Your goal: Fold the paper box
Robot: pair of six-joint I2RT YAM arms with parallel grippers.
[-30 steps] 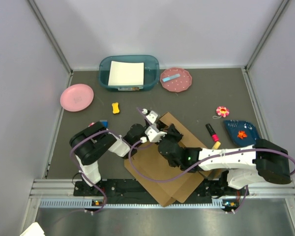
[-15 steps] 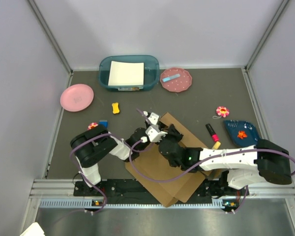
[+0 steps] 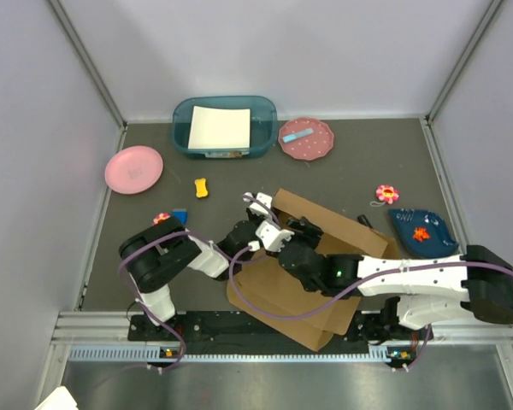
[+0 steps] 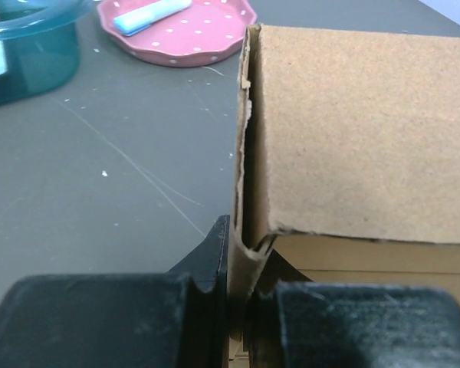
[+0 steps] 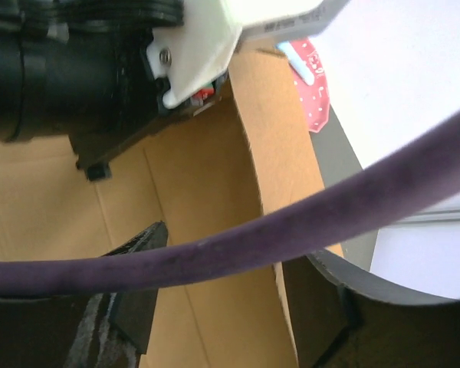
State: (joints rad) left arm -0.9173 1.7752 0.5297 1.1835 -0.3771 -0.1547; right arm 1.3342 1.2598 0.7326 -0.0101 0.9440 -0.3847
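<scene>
The box [image 3: 346,232] lies at the near table edge between both arms, one wall raised; behind it we see a teal bin [image 3: 179,115], a dotted plate [image 3: 318,147] and a pink plate [image 3: 133,168]. The left wrist view shows what the top view cannot: the left gripper [image 4: 241,310] pinches that wall's edge; a purple cable [image 5: 215,253] crosses the right gripper [image 5: 226,284], which is opening.

Teal bin [image 3: 181,115], pink plate [image 3: 133,168], dotted plate [image 3: 312,147], yellow bone toy [image 3: 202,187], flower trinket [image 3: 386,194], blue dish [image 3: 409,220].
</scene>
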